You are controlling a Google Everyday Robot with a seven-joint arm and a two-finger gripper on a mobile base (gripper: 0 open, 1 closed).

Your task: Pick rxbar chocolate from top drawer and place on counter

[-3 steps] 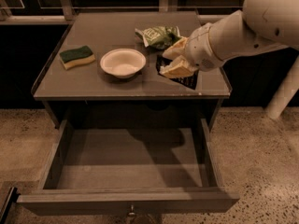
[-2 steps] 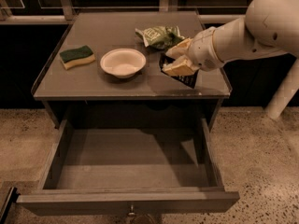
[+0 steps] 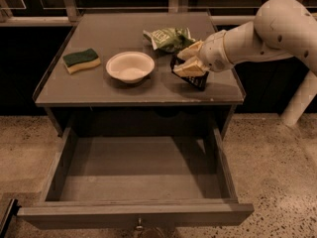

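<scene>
**A:** Camera view, then: where is the rxbar chocolate point(image 3: 197, 80) at this point?

**B:** Out of the top drawer point(image 3: 133, 214) and over the counter point(image 3: 124, 90), near its right front corner. It is the dark wrapper under the gripper point(image 3: 189, 61), tilted, with its lower edge at or just above the grey surface. I cannot tell whether it is touching.

**A:** And the hand itself?

**B:** The two pale fingers point(image 3: 188, 69) are opening at the bar's upper part with only the wrapper between them, so I read it as a release and not a firm hold. The arm point(image 3: 247, 36) reaches in from the right.

**A:** Is the drawer finished with?

**B:** It looks that way. It is pulled fully out and I see nothing inside it, only bare grey floor and walls.

**A:** So what is done and what is left?

**B:** I judge the pick and the carry as done. What is left is the last bit: let the bar settle flat on the counter, finish opening the fingers and lift clear.

**A:** Is there room for that?

**B:** Yes, though it is tight. The green snack bag point(image 3: 168, 37) lies just behind the gripper and the bowl point(image 3: 130, 66) sits near its left side. The sponge point(image 3: 81, 60) is well apart, at the counter's left edge.
</scene>
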